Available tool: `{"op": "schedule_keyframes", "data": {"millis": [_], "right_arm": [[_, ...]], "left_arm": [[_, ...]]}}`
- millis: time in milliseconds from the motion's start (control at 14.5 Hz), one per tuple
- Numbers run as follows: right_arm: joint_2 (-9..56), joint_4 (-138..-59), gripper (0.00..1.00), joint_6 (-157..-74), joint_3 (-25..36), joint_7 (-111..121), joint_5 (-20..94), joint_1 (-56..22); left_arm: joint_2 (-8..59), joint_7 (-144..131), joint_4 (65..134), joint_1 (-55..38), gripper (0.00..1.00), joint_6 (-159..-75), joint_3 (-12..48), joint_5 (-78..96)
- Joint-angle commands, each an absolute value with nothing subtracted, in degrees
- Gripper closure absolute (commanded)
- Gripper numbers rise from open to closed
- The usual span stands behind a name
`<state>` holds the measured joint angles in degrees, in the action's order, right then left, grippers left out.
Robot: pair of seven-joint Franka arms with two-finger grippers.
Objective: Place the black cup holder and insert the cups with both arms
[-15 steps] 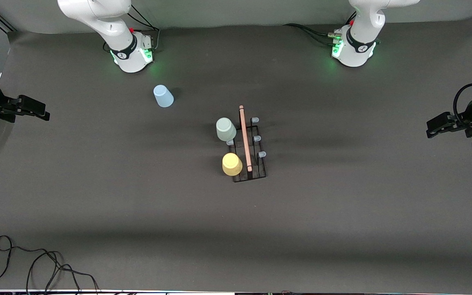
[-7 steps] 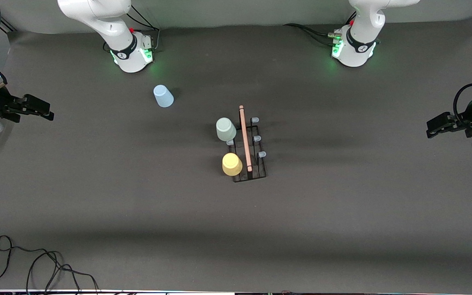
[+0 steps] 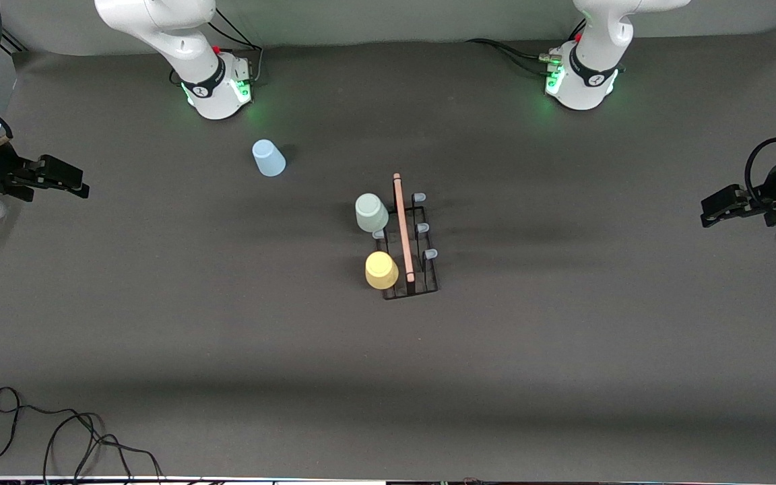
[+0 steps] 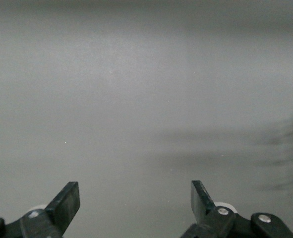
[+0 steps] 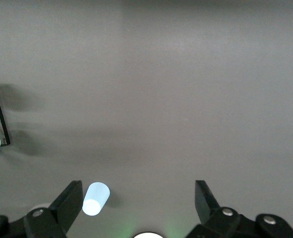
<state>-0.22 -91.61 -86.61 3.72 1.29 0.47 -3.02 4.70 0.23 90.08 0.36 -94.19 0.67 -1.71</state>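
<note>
Table (image 3: 563,350): rack (image 3: 409,237) mid-table, green cup (image 3: 371,212) and yellow cup (image 3: 381,270) on its pegs, yellow at 6 o'clock from green. Blue cup (image 3: 268,158) on the mat, 10 o'clock from rack, nr right arm's base. Right gripper (image 3: 68,180) and left gripper (image 3: 715,205) over the table ends, both wide open, empty.

front view: high, facing both bases, whole dark grey table (image 3: 563,377)
wrist views: look down on that table, sharing the small black wire rack (image 3: 409,249)
</note>
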Motion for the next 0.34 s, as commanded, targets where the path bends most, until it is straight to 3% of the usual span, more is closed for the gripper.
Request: {"op": "schedule_keyframes", "data": {"millis": [0,275], "right_arm": [[-1.93,-93.34,0.0,-87.54,3.43,2.29,-0.7,-2.9],[-1.93,-93.25,0.0,-87.36,3.43,2.02,-0.7,-2.9]], "left_arm": [[5.36,0.88,88.68,-0.18,0.0,-94.22,0.62,-2.55],[6.94,0.44,85.44,-0.44,0.0,-93.95,1.4,-4.82]]}}
